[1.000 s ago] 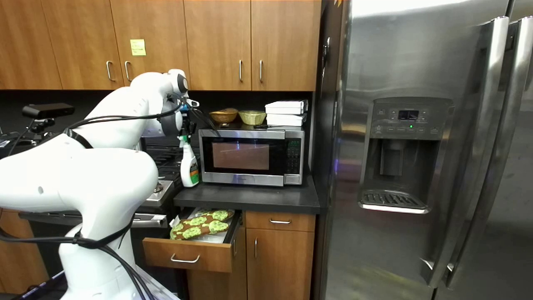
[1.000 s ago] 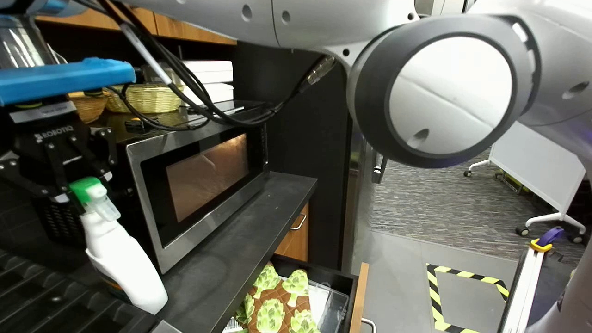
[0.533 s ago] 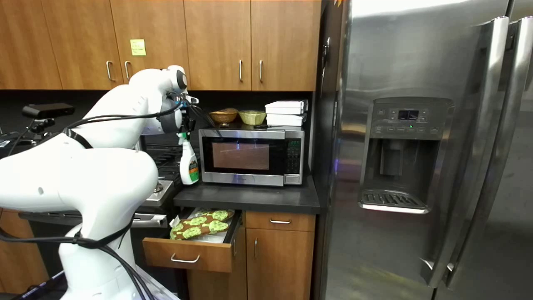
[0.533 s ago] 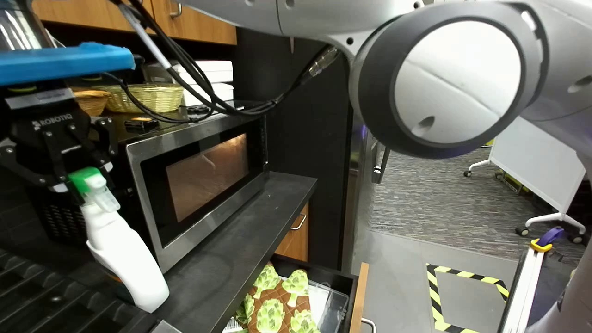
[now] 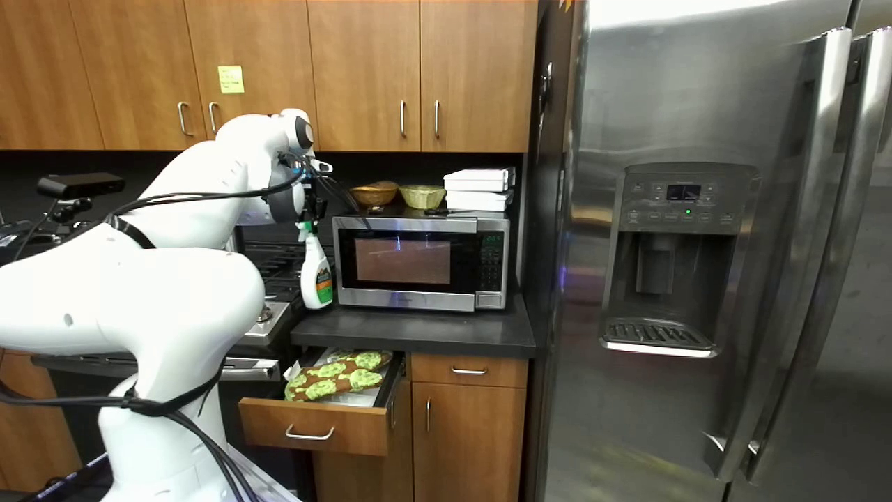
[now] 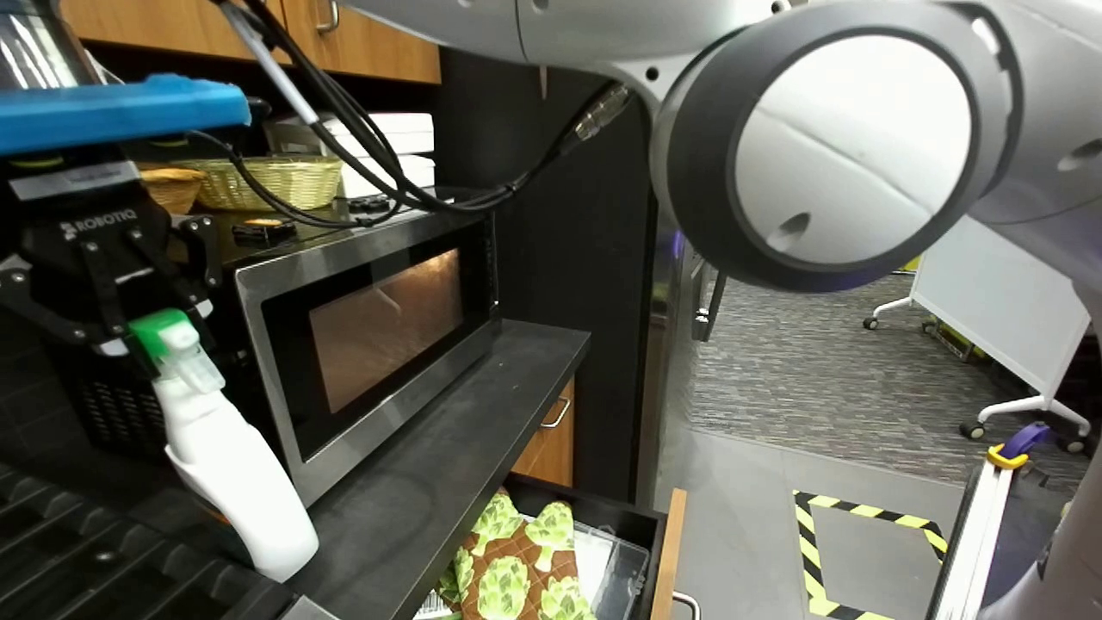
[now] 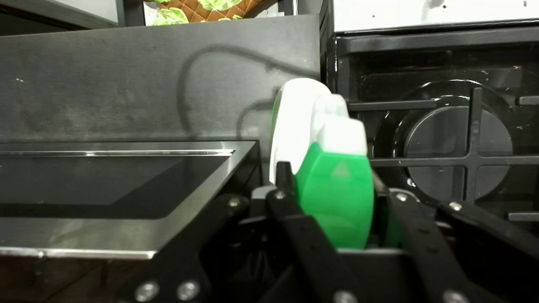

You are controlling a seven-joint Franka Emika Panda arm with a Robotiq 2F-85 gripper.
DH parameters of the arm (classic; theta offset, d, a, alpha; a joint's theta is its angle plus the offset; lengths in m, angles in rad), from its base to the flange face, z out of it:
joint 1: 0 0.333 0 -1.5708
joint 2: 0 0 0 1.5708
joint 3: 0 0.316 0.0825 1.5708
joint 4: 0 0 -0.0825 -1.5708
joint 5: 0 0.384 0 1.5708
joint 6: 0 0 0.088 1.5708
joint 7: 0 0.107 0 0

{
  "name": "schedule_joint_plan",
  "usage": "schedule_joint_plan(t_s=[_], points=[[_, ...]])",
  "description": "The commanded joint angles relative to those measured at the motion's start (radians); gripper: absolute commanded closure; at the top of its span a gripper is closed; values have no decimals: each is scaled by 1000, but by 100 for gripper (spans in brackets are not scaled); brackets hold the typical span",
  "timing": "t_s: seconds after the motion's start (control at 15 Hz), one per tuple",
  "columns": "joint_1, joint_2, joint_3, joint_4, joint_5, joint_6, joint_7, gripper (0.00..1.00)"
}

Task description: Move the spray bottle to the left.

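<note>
Wrist view: claw (image 7: 332, 181) dark and out of focus up close, spray bottle (image 7: 332, 172) top in its grip soft too. Counter (image 7: 105, 88) beyond the claw reads sharper, with curved shadows on it; pale panel (image 7: 421, 14) farther out is near clipped. Glare line on microwave (image 7: 113, 193) trim beside the claw. In an exterior view, cabinets (image 5: 362, 77) above the claw are evenly lit, backsplash (image 5: 411, 167) behind it near black, white arm (image 5: 181, 286) leading to it washed out. Fridge (image 5: 676, 90) top, well apart from claw, blown out.
</note>
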Motion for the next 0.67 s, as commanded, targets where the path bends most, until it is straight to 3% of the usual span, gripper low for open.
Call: schedule_joint_plan(t_s=[0.0,0.6], points=[[3,-39,-14,-13,-3,-31,24,85],[9,-65,-24,-12,-12,-56,25,85]])
